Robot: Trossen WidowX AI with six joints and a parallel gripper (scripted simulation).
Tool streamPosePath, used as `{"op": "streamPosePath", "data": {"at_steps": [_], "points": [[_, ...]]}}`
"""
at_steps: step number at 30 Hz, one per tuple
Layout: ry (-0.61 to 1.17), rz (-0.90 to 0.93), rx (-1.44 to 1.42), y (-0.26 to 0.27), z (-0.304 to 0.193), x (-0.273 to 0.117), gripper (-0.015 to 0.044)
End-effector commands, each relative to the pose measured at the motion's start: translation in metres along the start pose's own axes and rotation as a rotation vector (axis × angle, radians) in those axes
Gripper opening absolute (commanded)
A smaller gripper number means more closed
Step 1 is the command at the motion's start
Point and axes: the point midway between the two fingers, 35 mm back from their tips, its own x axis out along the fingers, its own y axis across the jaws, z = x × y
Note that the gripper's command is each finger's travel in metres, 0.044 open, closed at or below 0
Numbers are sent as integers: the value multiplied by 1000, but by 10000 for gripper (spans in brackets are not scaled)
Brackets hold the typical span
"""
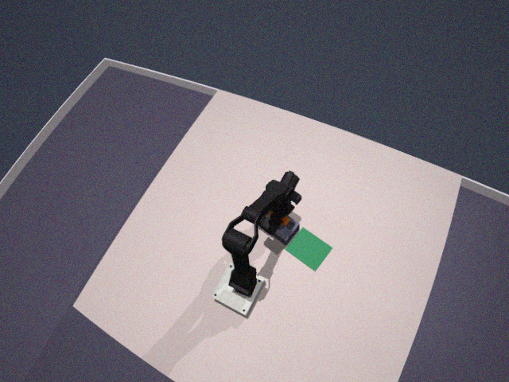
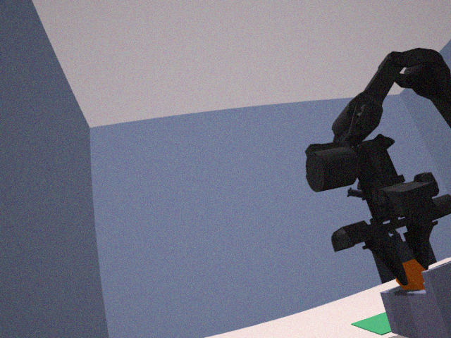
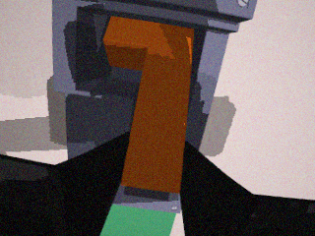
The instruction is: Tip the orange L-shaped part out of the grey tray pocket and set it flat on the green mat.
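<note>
The orange L-shaped part [image 1: 285, 220] [image 2: 413, 270] [image 3: 159, 108] is tilted in the grey tray [image 1: 289, 235] [image 2: 407, 314] [image 3: 217, 64]. Its straight end stands above the tray rim, and its L-shaped end is low in the pocket in the wrist view. My gripper [image 1: 281, 220] [image 2: 415, 275] [image 3: 156, 143] is shut on the straight, raised end, one black finger on each side. The fingertips are partly hidden in the top view. The green mat [image 1: 310, 250] [image 2: 373, 323] [image 3: 138, 221] lies beside the tray, with nothing on it.
The arm's pale base plate [image 1: 234, 302] stands on the light table top [image 1: 349, 185]. The tray has a higher block [image 2: 438, 291] [image 3: 207, 9] at the end by the L-shaped end. Dark floor areas flank the table top.
</note>
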Motion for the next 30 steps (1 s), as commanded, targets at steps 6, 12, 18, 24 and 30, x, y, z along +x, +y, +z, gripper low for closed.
{"op": "streamPosePath", "data": {"at_steps": [6, 12, 18, 24, 30], "points": [[3, 1, -2, 0, 0, -13, 0], [4, 2, -2, 0, 0, -23, 0], [5, 2, -3, 0, 0, -32, 0], [5, 2, -3, 0, 0, -42, 0], [5, 2, -3, 0, 0, -51, 0]]}}
